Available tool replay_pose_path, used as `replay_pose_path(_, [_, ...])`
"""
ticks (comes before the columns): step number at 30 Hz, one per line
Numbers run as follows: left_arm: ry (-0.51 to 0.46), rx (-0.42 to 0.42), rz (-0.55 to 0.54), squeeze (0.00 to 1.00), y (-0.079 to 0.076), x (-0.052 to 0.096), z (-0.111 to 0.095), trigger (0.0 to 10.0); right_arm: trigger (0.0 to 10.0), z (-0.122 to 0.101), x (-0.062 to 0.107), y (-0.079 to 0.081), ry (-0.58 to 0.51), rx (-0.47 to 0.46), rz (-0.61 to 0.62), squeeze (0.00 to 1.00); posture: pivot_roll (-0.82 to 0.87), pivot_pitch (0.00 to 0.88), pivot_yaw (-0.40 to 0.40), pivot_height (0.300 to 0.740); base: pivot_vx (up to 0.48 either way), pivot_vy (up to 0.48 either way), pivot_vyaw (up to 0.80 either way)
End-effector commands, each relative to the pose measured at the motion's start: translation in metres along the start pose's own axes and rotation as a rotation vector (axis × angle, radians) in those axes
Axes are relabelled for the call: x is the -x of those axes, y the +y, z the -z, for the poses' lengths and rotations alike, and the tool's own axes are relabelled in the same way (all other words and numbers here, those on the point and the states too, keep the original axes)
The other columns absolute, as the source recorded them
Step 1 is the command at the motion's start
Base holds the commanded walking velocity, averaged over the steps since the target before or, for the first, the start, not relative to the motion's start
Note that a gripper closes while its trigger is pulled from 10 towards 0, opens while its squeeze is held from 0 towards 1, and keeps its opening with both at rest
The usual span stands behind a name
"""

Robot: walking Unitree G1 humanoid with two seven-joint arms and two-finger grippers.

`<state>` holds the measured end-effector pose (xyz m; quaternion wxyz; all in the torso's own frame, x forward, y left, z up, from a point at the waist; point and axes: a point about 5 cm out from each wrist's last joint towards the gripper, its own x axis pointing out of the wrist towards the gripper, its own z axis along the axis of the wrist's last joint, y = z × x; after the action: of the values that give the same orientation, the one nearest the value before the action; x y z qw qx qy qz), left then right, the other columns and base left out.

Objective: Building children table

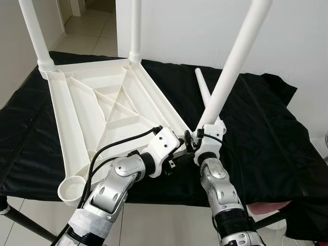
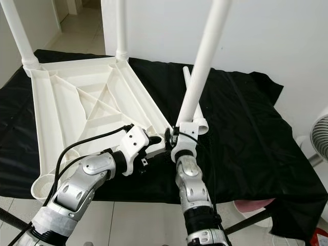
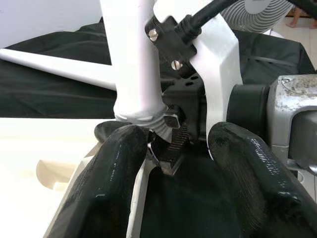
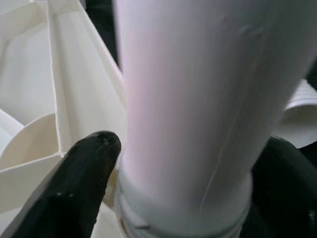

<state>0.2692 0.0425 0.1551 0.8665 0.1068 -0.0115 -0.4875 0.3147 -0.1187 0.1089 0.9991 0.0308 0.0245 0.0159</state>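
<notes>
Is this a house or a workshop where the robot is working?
Probably a room in a home: a tiled floor runs to a doorway, the walls are plain white, and a household fan stands nearby. The upturned white tabletop rests on a black cloth.

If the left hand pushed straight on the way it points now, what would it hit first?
Most likely the base of the tilted white leg at the tabletop corner, with the right hand clamped there right behind; depth is hard to judge.

light: bright, even daylight | shadows: soft | head views: sharp | right wrist view: close-up blurred
</notes>
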Motion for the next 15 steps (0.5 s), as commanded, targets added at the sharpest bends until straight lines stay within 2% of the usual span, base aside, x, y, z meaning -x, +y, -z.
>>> replay_pose_path(1, [0.008,-0.003,-0.017,0.0,0.0,-0.002,0.0,10.0,10.0,-0.004,0.0,-0.006,-0.015,0.004,-0.05,1.0,0.03,0.001,-0.104,0.74,0.0,0.0,0.0])
replay_pose_path(4, [0.007,-0.002,-0.019,0.0,0.0,-0.002,-0.001,10.0,10.0,-0.007,0.001,-0.008,-0.028,0.01,-0.139,1.0,0.03,0.003,-0.106,0.74,0.0,0.0,0.0])
replay_pose_path(8, [0.002,0.0,-0.02,0.0,0.0,-0.004,-0.002,10.0,10.0,-0.01,0.0,-0.019,-0.042,0.047,-0.192,0.99,0.03,0.003,-0.106,0.74,0.0,0.0,0.0])
replay_pose_path(9, [0.0,0.001,-0.019,0.0,0.0,-0.004,-0.002,10.0,10.0,-0.013,-0.001,-0.025,-0.055,0.073,-0.228,0.0,0.03,0.003,-0.106,0.74,0.0,0.0,0.0])
replay_pose_path(13, [0.001,0.0,-0.017,0.0,0.0,-0.003,-0.002,10.0,10.0,-0.017,-0.002,-0.029,-0.071,0.094,-0.302,0.0,0.03,0.003,-0.104,0.74,0.0,0.0,0.0])
replay_pose_path(15, [0.001,0.0,-0.017,0.0,0.0,-0.003,-0.002,10.0,10.0,-0.017,-0.002,-0.029,-0.071,0.094,-0.302,0.0,0.03,0.003,-0.104,0.74,0.0,0.0,0.0])
